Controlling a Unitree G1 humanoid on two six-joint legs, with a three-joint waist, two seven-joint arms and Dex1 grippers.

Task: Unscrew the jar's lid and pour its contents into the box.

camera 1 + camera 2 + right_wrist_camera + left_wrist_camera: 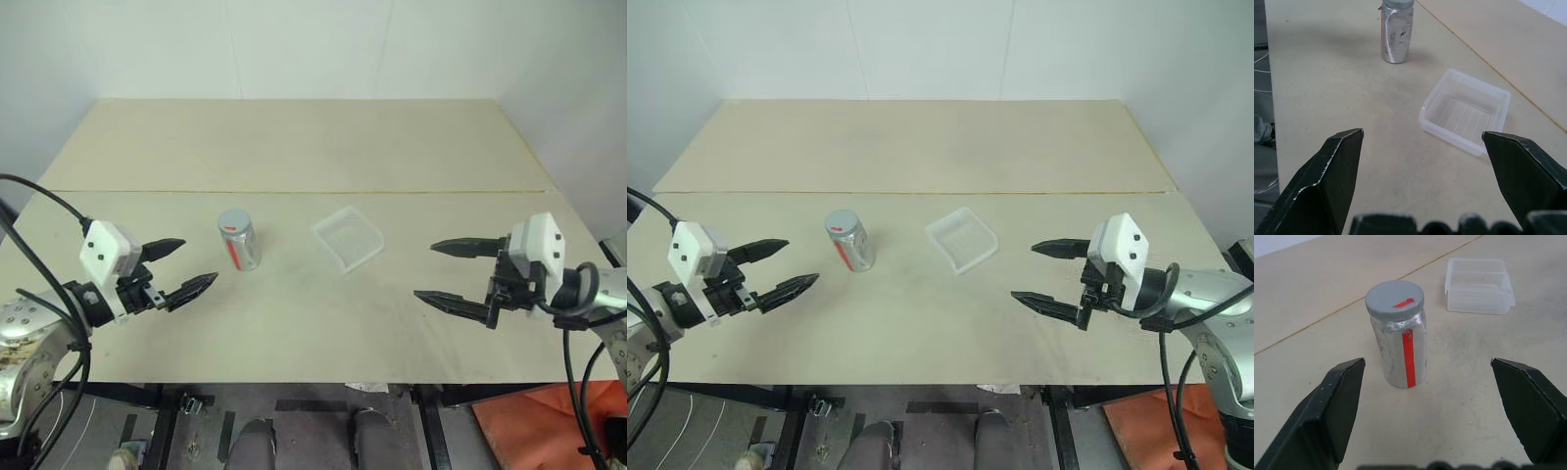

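With both my left gripper (189, 264) and right gripper (446, 272) wide open and empty, I must next grasp the capped jar (239, 241) beside the box (348, 238).

Pale beige table (294, 147) is carrying 2 things; a thin seam line is running across it, side to side, behind both. Jar (238, 241) is standing upright left of centre, w/ lid (234, 222) sitting on top, red stripe down its side. Box (348, 238) is lying flat just right of centre, near the jar but not touching, mouth facing up.
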